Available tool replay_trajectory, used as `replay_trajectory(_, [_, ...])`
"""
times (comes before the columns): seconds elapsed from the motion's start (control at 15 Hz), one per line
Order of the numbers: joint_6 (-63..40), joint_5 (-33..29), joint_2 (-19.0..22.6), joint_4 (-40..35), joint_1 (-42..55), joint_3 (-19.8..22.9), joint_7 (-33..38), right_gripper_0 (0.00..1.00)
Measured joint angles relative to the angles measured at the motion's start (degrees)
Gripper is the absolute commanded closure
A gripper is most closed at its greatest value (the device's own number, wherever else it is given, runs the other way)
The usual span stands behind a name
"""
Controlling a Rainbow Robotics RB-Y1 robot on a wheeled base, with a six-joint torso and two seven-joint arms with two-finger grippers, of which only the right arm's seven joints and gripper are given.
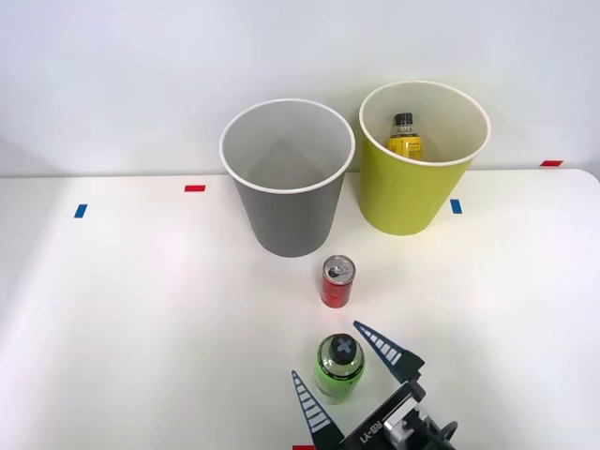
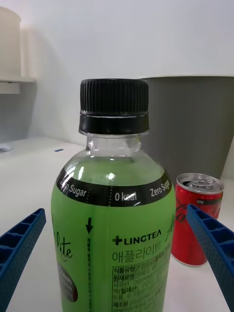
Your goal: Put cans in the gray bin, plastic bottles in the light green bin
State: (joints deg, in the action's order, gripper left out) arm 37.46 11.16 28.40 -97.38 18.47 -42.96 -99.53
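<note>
The right tool (image 1: 354, 367) sits low at the near edge of the table (image 1: 141, 309), its two blue ribbed fingers spread wide with the green bottle (image 1: 338, 367) standing upright between them. Neither finger touches the bottle yet; clear gaps show on both sides in the wrist view, so the tool holds nothing.

The bottle (image 2: 114, 229) appears full of green liquid up to the shoulder, so it will likely feel fairly heavy for its size and want to tip if gripped high. Its plastic wall should give a little under pressure, and the glossy label may be slippery. The best hold seems to be across the labelled body, well below the black cap, where the sides run straight and the ribbed fingers can bite.

The red can (image 1: 337, 281) stands upright just beyond the bottle, apart from it, and in front of the gray bin (image 1: 287, 178). It looks light, stiff and thin-walled; a grip around its middle should suit it.

The light green bin (image 1: 412, 192) stands beside the gray one, to its right in the front view, and already holds the yellow-labelled bottle (image 1: 405, 139). The green bottle belongs there too, the can in the gray bin
</note>
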Motion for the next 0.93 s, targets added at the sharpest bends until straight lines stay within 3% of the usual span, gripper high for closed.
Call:
replay_trajectory(0.07, [-0.01,0.00,-0.08,0.00,0.01,-0.01,0.06,0.95])
replay_trajectory(0.67, [0.36,0.58,0.27,-0.13,0.03,-0.02,0.71,1.00])
replay_trajectory(0.93, [-1.31,0.91,2.37,-5.72,1.32,0.25,1.13,1.00])
